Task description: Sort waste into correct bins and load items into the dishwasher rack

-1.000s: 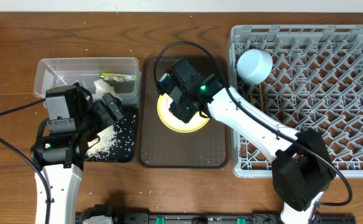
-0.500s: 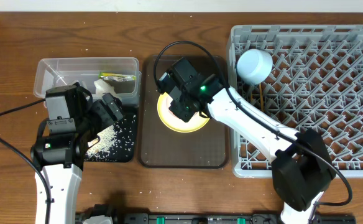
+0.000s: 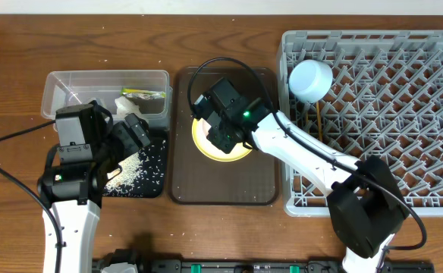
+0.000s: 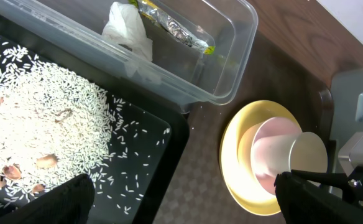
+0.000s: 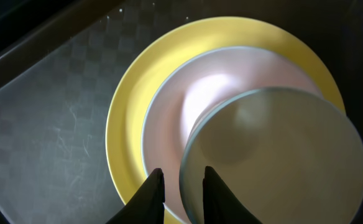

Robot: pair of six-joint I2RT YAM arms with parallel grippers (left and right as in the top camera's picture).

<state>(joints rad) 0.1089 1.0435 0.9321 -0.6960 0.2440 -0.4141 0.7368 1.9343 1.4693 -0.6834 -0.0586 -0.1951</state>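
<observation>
My right gripper point(image 3: 221, 135) point(image 5: 183, 193) is closing on the rim of the small white cup point(image 5: 275, 168) point(image 4: 275, 158), which is tilted on the yellow plate point(image 3: 203, 145) point(image 5: 125, 124). My left gripper point(image 3: 134, 133) point(image 4: 188, 199) is open and empty over the black tray point(image 3: 157, 163) holding the rice scraps point(image 4: 45, 112). The clear tub point(image 3: 62, 87) holds the tissue point(image 4: 128, 31) and the snack wrapper point(image 4: 175, 28). The light blue bowl point(image 3: 310, 80) lies upside down in the grey rack point(image 3: 434, 189), with the chopsticks point(image 3: 322, 121) beside it.
The plate sits on a dark brown serving tray point(image 3: 221, 186) between the black tray and the rack. The right arm reaches across the rack's left edge. Brown wooden table runs all around.
The right gripper has shifted slightly over the plate with the cup in it. The left arm has not moved.
</observation>
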